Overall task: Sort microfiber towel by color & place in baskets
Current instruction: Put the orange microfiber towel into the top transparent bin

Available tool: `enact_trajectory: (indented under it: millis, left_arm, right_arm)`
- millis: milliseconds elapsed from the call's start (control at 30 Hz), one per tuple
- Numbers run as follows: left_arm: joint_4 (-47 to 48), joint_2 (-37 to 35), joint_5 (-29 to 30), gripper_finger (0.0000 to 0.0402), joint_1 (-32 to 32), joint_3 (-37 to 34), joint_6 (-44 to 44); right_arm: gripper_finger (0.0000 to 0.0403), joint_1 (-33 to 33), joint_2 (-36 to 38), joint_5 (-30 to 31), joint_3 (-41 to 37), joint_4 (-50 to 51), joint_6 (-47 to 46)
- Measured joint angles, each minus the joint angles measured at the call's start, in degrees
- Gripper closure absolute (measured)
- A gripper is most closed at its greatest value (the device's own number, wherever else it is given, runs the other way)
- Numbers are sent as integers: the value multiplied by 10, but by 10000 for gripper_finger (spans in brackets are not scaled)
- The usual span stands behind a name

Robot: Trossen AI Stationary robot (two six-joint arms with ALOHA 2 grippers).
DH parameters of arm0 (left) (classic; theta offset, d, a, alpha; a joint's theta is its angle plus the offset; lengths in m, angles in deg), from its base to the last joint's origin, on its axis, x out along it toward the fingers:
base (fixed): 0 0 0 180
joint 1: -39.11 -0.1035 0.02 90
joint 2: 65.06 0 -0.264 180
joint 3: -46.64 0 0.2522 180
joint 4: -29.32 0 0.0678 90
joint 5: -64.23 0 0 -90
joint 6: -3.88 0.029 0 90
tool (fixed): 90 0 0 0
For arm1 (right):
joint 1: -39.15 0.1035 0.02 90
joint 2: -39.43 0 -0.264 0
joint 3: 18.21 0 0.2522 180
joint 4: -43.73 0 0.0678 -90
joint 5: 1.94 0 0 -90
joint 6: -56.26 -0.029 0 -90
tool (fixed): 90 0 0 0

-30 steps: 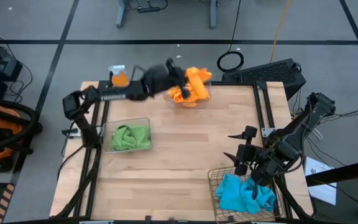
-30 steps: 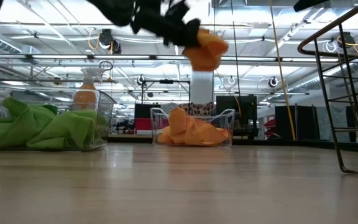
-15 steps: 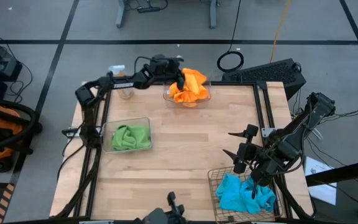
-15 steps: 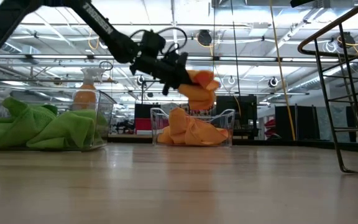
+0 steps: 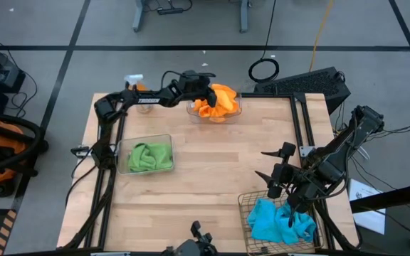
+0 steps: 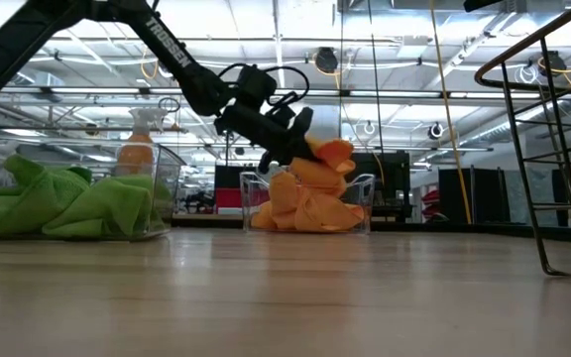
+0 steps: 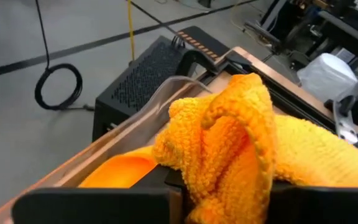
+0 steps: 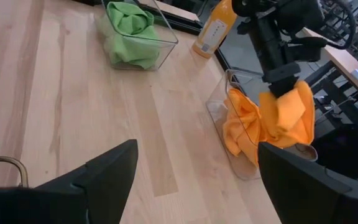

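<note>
My left gripper [image 5: 205,89] hangs over the clear tub [image 5: 235,108] at the table's far edge and is shut on an orange microfiber towel [image 6: 323,159]. A second orange towel [image 6: 305,210] lies in that tub. Two green towels [image 5: 148,156] fill the clear tub [image 5: 168,139] on the left. Blue towels [image 5: 280,220] lie in the wire-mesh basket [image 5: 244,206] at the near right. My right gripper [image 5: 280,181] hovers open just above that basket's far rim. My left gripper pinches the bunched orange towel between its two fingers [image 7: 104,202], on a thick fold [image 7: 229,168] of several layers. It comes slanting down from the table's left. The towel hangs below the fingers, and its lower end [image 6: 315,178] meets the orange towel in the tub.
An orange spray bottle [image 5: 137,89] stands at the far left corner, behind the left arm. A black box [image 5: 312,84] sits beyond the far right corner. Bare wood [image 5: 212,171] lies between the three containers.
My left gripper has come down over the far tub while staying shut on the orange towel. The towel, which hung well above the tub a second ago, now reaches the orange towel inside it.
</note>
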Motion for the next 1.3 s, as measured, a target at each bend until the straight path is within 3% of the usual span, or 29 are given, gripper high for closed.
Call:
enact_trajectory:
  millis: [167,433,600,1167,1300]
  left_arm:
    - [-2,1,-2,326,3,0,-14]
    - [-2,1,-2,223,3,0,-15]
    - [14,-11,-2,184,4,0,-14]
    - [94,-42,38,166,16,1,78]
    - [176,-42,33,166,17,44,91]
  right_arm:
    - [83,0,0,-1,0,0,-4]
    - [83,0,0,-3,0,0,-4]
    - [83,0,0,-3,0,0,-4]
    - [83,0,0,-3,0,1,-3]
    - [83,0,0,-3,0,1,-3]
